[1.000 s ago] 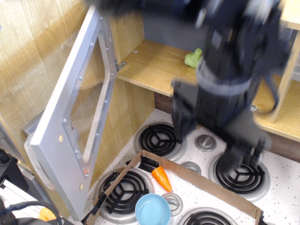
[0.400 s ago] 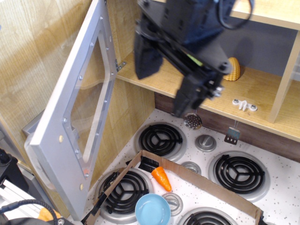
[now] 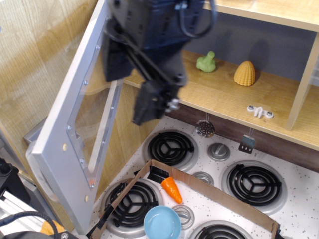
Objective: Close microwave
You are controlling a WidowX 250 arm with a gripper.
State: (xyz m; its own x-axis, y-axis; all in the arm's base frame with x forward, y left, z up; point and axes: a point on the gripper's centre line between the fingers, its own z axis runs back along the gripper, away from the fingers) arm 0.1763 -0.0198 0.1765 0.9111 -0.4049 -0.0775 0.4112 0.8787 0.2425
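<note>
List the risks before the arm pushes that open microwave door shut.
1. The door stands wide open and the gripper hangs on its inner side, near the hinge edge; pushing from there would probably open it further rather than close it.
2. The green toy and yellow corn sit on the compartment shelf; a sweeping arm might knock them.
3. The image is blurred, so the jaws' state is unclear.
</note>
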